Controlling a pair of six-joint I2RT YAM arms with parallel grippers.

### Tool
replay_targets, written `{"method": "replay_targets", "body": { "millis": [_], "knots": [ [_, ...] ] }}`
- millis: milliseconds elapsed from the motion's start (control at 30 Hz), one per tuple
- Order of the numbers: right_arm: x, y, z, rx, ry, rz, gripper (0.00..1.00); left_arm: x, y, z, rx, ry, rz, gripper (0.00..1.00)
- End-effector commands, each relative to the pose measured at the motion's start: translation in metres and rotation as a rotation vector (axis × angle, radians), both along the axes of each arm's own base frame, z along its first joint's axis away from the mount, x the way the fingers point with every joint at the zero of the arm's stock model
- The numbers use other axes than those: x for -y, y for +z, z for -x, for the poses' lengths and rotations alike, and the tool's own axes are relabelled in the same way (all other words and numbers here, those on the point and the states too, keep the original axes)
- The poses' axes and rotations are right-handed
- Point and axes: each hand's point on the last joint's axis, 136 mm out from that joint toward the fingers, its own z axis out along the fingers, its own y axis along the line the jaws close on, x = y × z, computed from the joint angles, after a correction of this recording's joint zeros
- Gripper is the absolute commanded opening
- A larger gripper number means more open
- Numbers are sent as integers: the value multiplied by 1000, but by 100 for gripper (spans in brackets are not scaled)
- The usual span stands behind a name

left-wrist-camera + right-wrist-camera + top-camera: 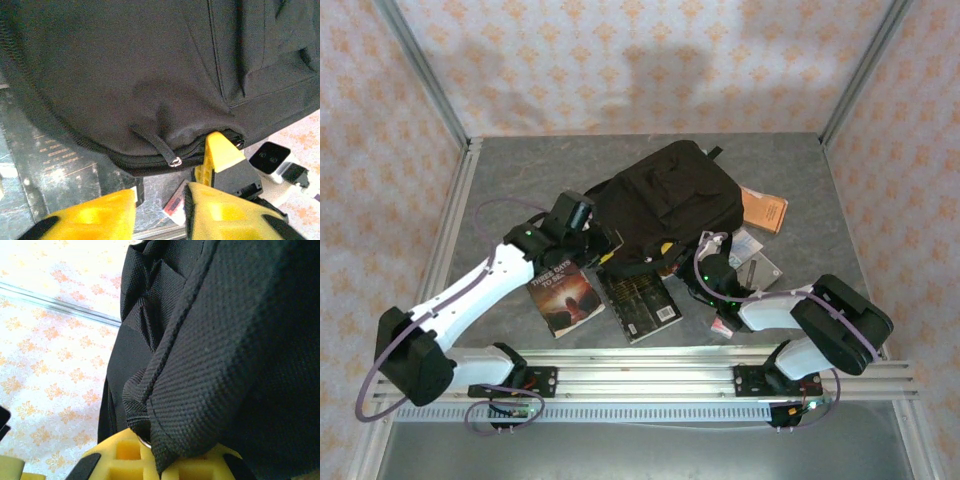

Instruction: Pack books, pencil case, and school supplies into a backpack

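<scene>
Two books lie just on the near side of the one backpack [665, 200]: one red-glow paperback [567, 292] and one black-grey paperback [640, 303]. One orange booklet [763, 210] lies at its right. I note the left gripper [160, 200] parted and empty by the backpack's zip [150, 160], and the right gripper [160, 460] clamped on its fabric.

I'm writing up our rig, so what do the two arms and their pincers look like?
The left arm and right arm have white links with black joints and bases. A thin purple cable loops along each, and small green lights glow near the wrists. The left pincer and right pincer have chunky yellow fingers with black trim.
</scene>
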Motion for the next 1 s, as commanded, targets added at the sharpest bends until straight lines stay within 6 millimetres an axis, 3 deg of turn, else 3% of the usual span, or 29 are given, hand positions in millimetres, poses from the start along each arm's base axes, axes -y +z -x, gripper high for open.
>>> {"method": "replay_targets", "body": {
  "millis": [0,100,433,600,700,967],
  "knots": [
    [-3,37,-11,113,-27,-52,0,17,-7,-7,-63,26,70,41],
    [-4,37,-10,115,-24,-46,0,27,-10,-16,-65,46,97,48],
    [-6,37,-10,119,-20,-36,0,38,-20,-32,-69,67,96,47],
    [-7,35,-10,114,-20,-29,0,43,4,-39,-16,52,119,46],
    [-5,34,-10,110,-27,-25,0,43,8,-40,-16,51,109,46],
    [-4,34,-11,106,-38,-17,0,41,-25,-35,-95,62,80,46]
  ]
}}
